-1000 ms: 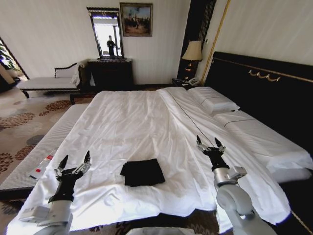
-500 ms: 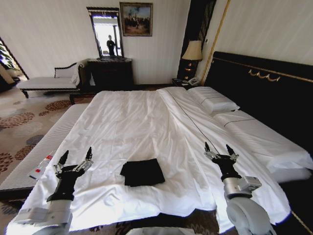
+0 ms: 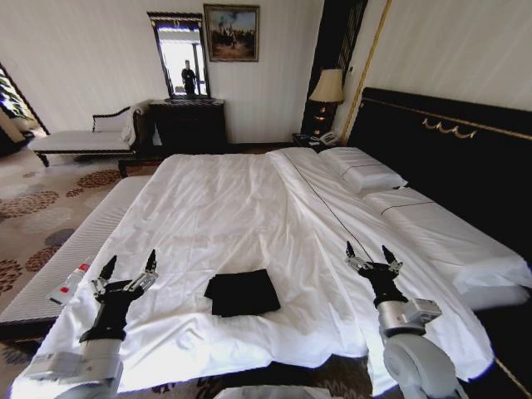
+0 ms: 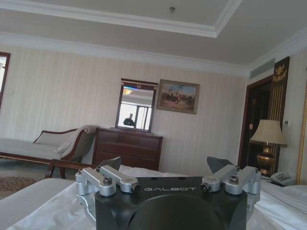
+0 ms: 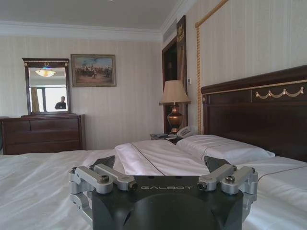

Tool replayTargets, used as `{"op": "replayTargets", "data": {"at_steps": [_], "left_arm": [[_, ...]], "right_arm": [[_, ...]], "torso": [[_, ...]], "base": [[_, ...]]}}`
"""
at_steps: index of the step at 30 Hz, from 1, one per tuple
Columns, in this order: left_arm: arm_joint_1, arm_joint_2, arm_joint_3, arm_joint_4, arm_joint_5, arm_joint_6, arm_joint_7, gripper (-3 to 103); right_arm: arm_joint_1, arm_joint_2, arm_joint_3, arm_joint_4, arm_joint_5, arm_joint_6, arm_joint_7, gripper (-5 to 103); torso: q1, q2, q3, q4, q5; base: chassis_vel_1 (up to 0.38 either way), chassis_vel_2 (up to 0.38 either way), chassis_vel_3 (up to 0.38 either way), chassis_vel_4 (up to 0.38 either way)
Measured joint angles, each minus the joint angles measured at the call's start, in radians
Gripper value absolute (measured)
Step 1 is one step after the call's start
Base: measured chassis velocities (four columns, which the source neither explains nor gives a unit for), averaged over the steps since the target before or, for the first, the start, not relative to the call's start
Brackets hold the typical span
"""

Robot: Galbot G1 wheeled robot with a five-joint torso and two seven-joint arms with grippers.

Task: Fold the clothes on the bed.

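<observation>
**Folded black T-shirt lies between two raised, empty grippers**

The black T-shirt lies on the white sheet of the bed, near the side edge closest to the robot. It sits as a compact, roughly square bundle with its edges turned in, and no lettering can be made out on it. The sheet around it is lightly creased.

The left gripper is held up over the left part of the bed's near edge, well apart from the shirt, with its two fingers spread wide and nothing between them. In the left wrist view the same gripper shows its dark fingertips standing apart, pointing across the bed toward a dark wooden dresser with a mirror above it.

The right gripper is raised over the right side of the mattress, also clear of the shirt, fingers parted and empty. In the right wrist view this gripper faces along the bed toward the white pillows, the dark headboard with gold trim, and a table lamp on the nightstand.

A pale upholstered bench runs along the bed's left side.
</observation>
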Motion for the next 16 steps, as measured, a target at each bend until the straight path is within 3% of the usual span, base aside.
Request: {"op": "replayTargets", "data": {"at_steps": [16], "left_arm": [[-0.001, 0.0, 0.0, 0.001, -0.001, 0.001, 0.0, 100]], "right_arm": [[0.001, -0.001, -0.002, -0.002, 0.002, 0.002, -0.001, 100]], "torso": [[0.0, 0.0, 0.0, 0.0, 0.0]], "base": [[0.0, 0.0, 0.0, 0.0]]}}
